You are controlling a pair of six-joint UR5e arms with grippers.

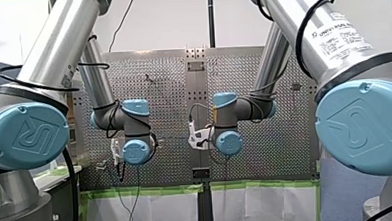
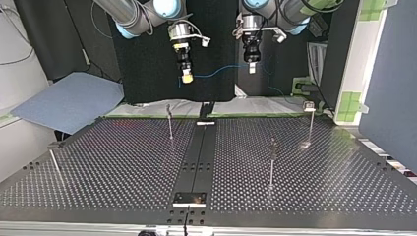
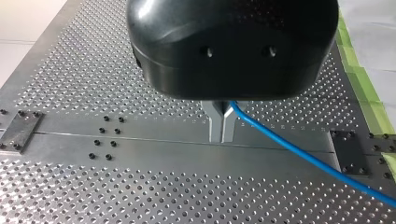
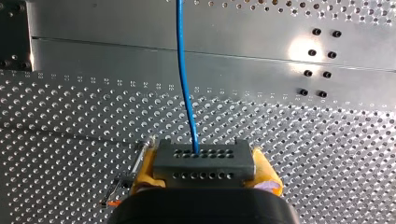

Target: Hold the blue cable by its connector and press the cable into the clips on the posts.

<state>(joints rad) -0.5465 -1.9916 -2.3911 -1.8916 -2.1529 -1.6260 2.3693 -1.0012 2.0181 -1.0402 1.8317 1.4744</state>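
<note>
The blue cable (image 2: 221,70) hangs in the air between my two grippers, high above the perforated table (image 2: 123,162). My right gripper (image 2: 186,74), with yellow pads (image 4: 144,170), is shut on the cable's dark grey connector (image 4: 203,164). From the connector the cable (image 4: 186,79) runs straight ahead. My left gripper (image 3: 222,126) has its metal fingers shut on the cable (image 3: 299,151), which trails off to one side below it. Thin posts with clips on top stand on the table: one (image 2: 169,120) under my right gripper, two (image 2: 272,160) (image 2: 310,120) on my left gripper's (image 2: 252,66) side.
A fourth post (image 2: 53,158) leans at the top view's left edge. A flat metal strip (image 2: 199,152) runs down the table's middle, with a dark plate (image 2: 189,198) at its near end. A blue-grey sheet (image 2: 69,101) lies beyond the table at the left. Green tape (image 1: 147,190) lines the edge.
</note>
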